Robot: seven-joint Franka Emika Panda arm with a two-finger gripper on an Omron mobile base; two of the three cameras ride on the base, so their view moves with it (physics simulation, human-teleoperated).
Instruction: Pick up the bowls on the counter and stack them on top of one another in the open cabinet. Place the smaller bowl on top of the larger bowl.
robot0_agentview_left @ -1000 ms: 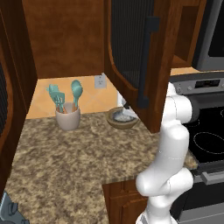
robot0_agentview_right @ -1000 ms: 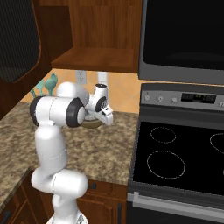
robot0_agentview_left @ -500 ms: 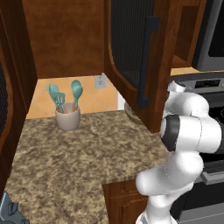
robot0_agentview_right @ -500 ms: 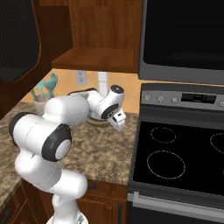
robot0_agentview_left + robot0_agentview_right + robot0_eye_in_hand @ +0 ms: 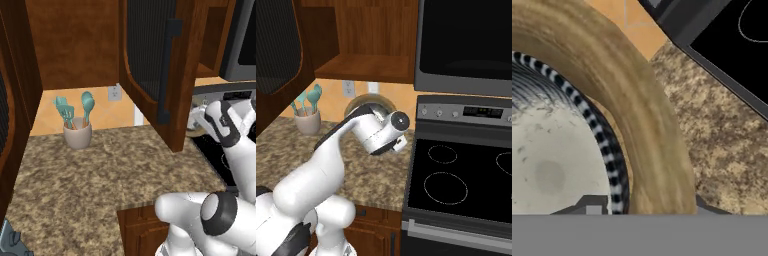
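The larger bowl (image 5: pixel 647 125), tan and thick-rimmed, has the smaller bowl (image 5: pixel 552 165), grey with a pale speckled inside, nested in it. My gripper (image 5: pixel 647 206) is shut on the tan rim, one finger inside it and one outside. In the right base view the larger bowl (image 5: pixel 356 104) hangs tilted above the counter (image 5: pixel 371 170), behind my hand, with the smaller bowl (image 5: pixel 372 107) in it. In the left base view an edge of the larger bowl (image 5: pixel 196 133) peeks past the door of the open cabinet (image 5: pixel 155 65).
A beige utensil cup (image 5: pixel 77 135) with teal spoons stands at the back left of the counter (image 5: pixel 100 170). The open door juts out over the counter, close to my hand. A black stove (image 5: pixel 456 175) adjoins on the right, with a microwave (image 5: pixel 466 40) above.
The arm has folded and swung toward the stove side. The two nested bowls have come up off the counter with the hand and now hang tilted.
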